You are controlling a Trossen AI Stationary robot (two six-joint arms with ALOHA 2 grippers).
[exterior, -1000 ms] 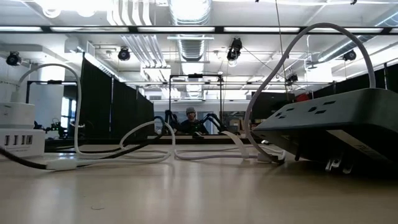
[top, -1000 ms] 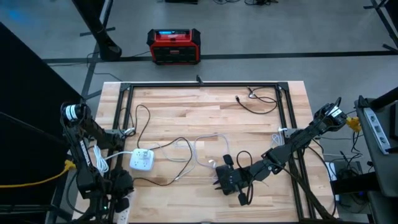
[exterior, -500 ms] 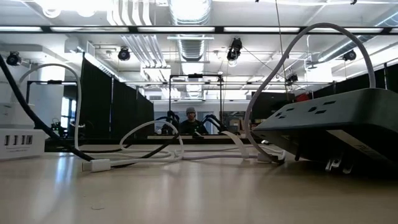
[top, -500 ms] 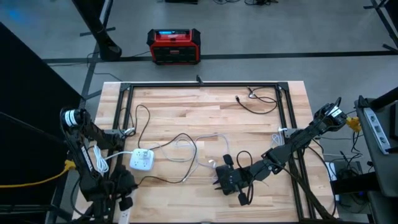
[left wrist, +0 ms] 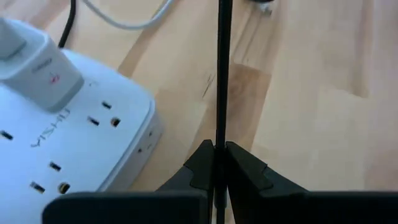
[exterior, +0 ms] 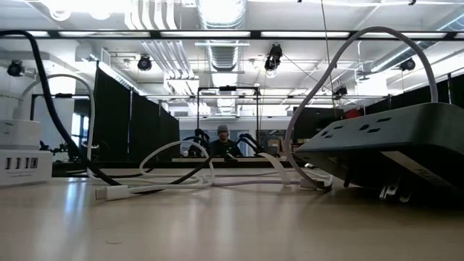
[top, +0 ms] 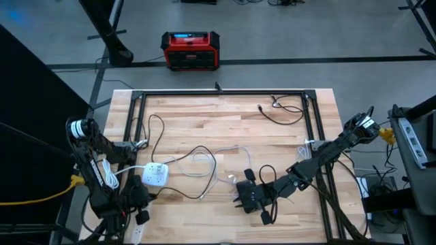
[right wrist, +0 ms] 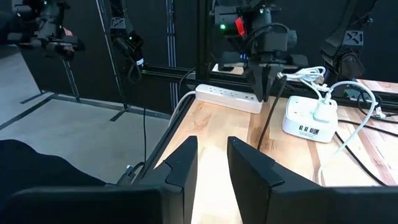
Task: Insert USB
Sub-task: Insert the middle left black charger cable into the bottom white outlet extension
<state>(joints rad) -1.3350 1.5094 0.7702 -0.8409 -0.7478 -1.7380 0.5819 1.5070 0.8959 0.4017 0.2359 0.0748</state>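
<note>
A thin black cable [top: 178,196] runs from the white multi-port hub [top: 155,175] across the wood table. My left gripper [top: 139,198] stands by the hub's near side, shut on this cable. In the low view the cable [exterior: 45,94] climbs steeply at the left, and a white connector [exterior: 109,193] lies flat on the table. The hub [left wrist: 62,155] carries a white charger block [left wrist: 37,62]. My right gripper [top: 251,197] is open near the table's near edge, its fingers [right wrist: 181,165] apart, touching nothing. My left gripper pinches the black cable [left wrist: 219,134] between its two fingertips, at a stretch just near the hub. The fingers come from above, pointing down, and lie across the cable. The cable runs straight and taut away from the fingers, lifted off the table there.
White cables [top: 225,160] loop over the table's middle, and another black cable [top: 283,112] lies at the far right. A white power strip [right wrist: 227,96] sits at the left edge. A dark outlet block [exterior: 391,145] fills the low view's right. A black frame [top: 218,94] borders the table.
My left gripper has moved a little right, toward the hub, and up. The black cable, flat on the table a second ago, now rises in a steep arc at the left. Its table-lying part and the white connector have slid right.
</note>
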